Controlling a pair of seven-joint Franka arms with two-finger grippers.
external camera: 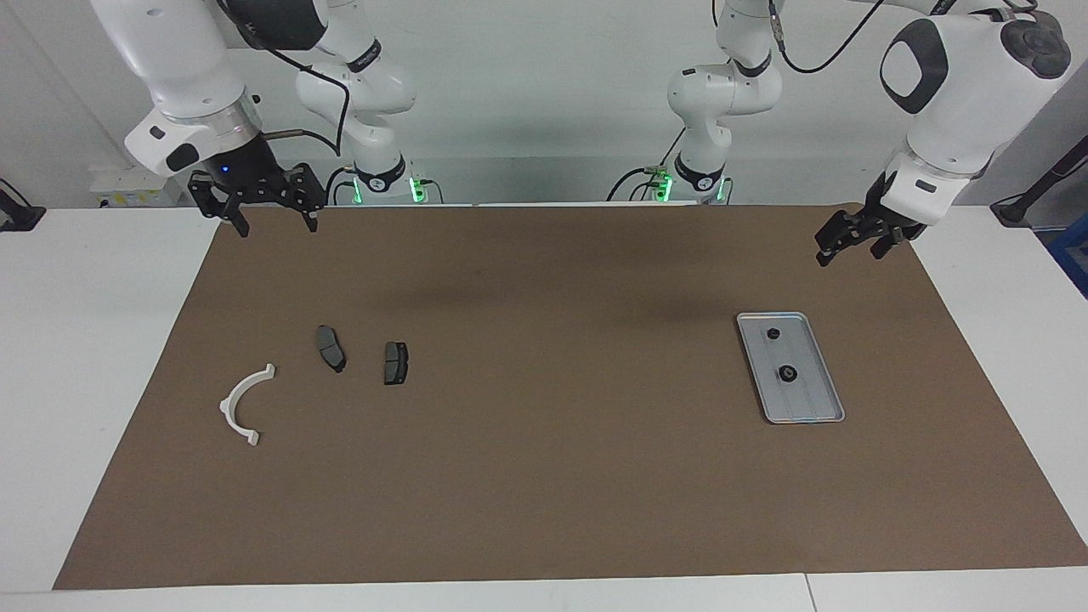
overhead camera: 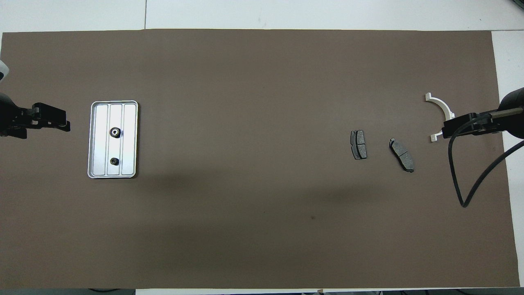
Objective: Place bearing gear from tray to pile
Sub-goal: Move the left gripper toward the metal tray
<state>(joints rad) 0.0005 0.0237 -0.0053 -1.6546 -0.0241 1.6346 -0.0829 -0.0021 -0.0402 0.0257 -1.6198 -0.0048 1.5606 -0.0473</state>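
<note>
A: Two Franka arms hang over a tabletop (external camera: 51,357) covered by a brown mat (external camera: 552,476). Where is the silver tray?

B: The tray (external camera: 816,408) lies flat on the mat toward the left arm's end of the tabletop, its ribs running lengthwise. Two small dark round parts sit in it, apart from each other: the bearing gear (external camera: 788,373) near the middle, and a smaller dark part (external camera: 773,333) in the end nearer to the robots. At this range the two are hard to tell apart, so which is the gear is a fair guess only.

A: And the pile?

B: Toward the right arm's end. A white half-ring bracket (external camera: 242,406) lies farthest out toward that end, with two dark grey brake pads (external camera: 331,348) (external camera: 395,363) beside it, side by side but not touching. All three lie flat on the mat, well apart from the tray.

A: The tools?

B: The left tool (external camera: 854,240) hangs above the tray's end of the mat, about level with the tray, its fingers spread and holding nothing. The right tool (external camera: 274,223) hangs above the middle of the mat's other end, fingers pointing down and spread wide, likewise empty. From overhead its wrist overlaps one end of the bracket, but the facing view shows it raised well clear.
</note>
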